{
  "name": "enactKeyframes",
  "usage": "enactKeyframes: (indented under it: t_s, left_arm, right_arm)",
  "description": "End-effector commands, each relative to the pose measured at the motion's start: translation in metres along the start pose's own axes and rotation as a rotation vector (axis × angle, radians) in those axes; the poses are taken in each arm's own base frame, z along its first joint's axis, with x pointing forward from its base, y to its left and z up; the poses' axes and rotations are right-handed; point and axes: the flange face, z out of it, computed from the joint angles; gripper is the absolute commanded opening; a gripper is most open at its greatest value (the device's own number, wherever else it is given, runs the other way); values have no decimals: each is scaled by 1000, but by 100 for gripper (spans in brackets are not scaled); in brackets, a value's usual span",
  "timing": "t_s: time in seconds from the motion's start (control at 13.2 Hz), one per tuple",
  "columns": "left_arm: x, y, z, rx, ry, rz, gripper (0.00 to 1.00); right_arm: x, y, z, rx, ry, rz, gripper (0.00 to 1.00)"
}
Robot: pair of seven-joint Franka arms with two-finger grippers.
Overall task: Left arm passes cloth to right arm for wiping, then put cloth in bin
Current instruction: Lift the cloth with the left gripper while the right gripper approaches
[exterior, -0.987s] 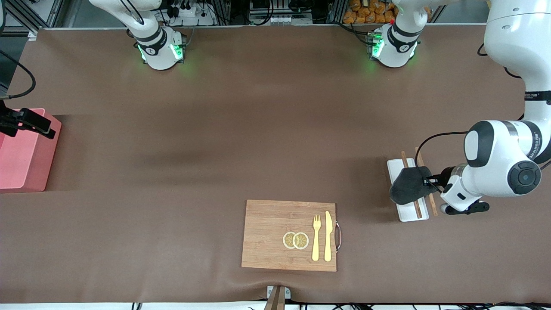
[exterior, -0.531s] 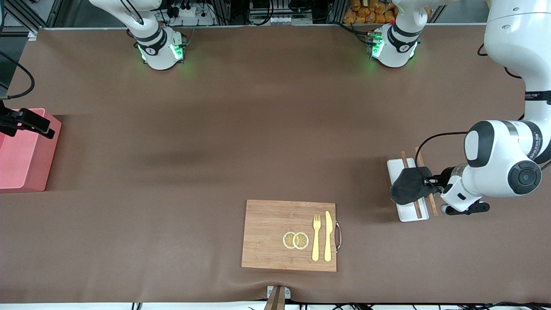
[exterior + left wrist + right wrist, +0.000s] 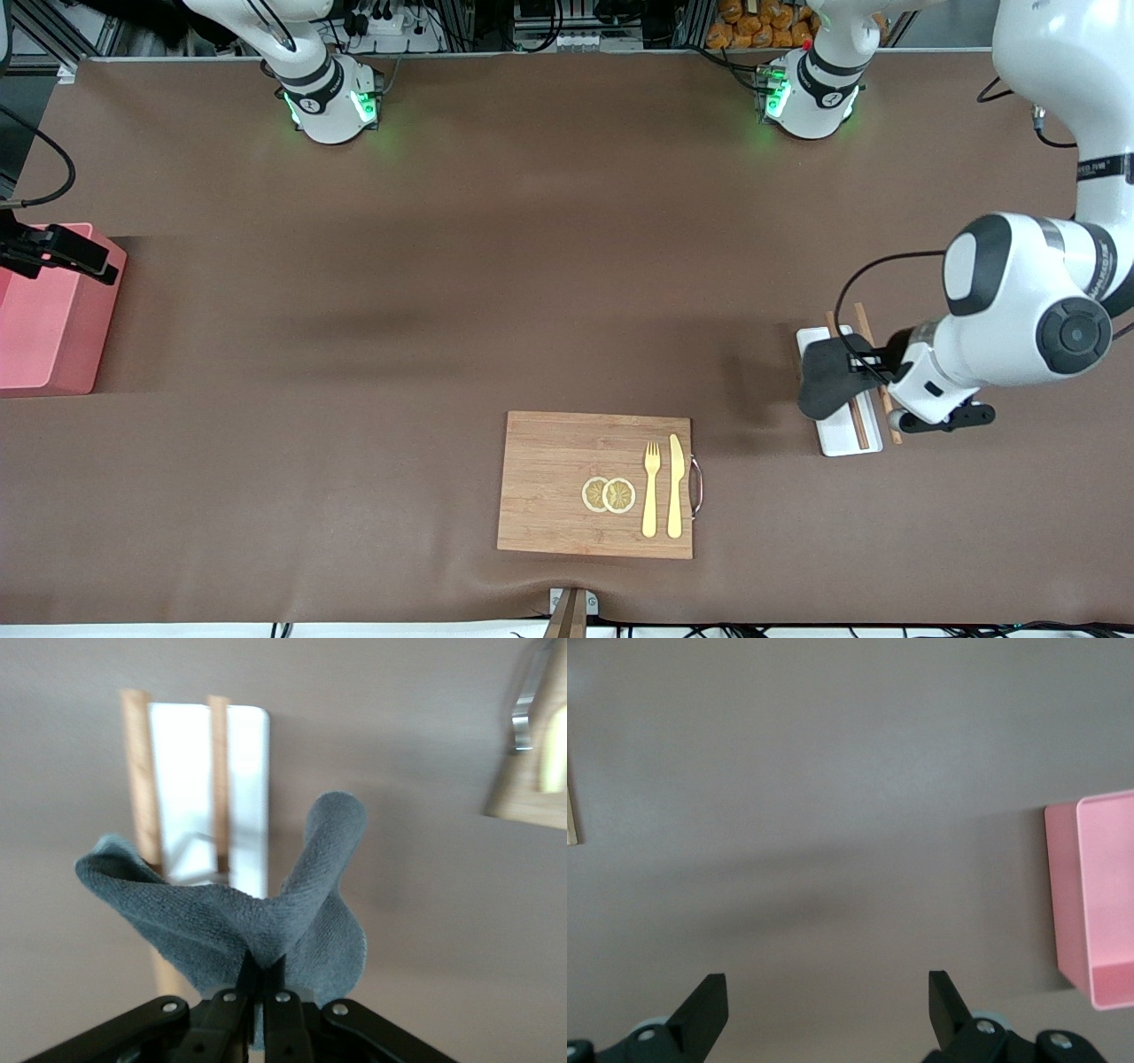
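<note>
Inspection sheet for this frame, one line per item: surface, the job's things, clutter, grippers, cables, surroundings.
Surface: brown table mat, no spills seen.
Job's things: cloth hangs pinched in the left gripper over the rack's white base; bin at the right arm's end of the table, nothing seen in the part shown.
Clutter: rack with two wooden rods above its white base; cutting board with two lemon slices, fork and knife.
Grippers: left shut on the cloth; right gripper open, waiting above the mat near the bin.
Cables: black cable looping at the left wrist.
Surroundings: arm bases lit green; equipment along the table's edge.
</note>
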Motion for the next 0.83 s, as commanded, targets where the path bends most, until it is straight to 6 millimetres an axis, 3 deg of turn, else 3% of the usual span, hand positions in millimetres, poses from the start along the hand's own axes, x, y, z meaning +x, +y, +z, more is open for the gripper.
enactKeyframes:
  t_s: [0.0,0.3,0.46,0.76]
  left_arm:
    - [-30,59,-24,-69,-7,-96,0]
    - [-76,170,-43,-125,7,-193,0]
    - [-103,227,-48,-168,48,-168,0]
    - [-159,324,-53,-325,110,-278,0]
  right_arm:
    - [-8,-28,4,4,-50,98,100]
    - [-28,-100,10,21,-126,405,100]
    - [-33,-140,23,59,-199,554,100]
    - [-31,-193,56,131,-373,781,100]
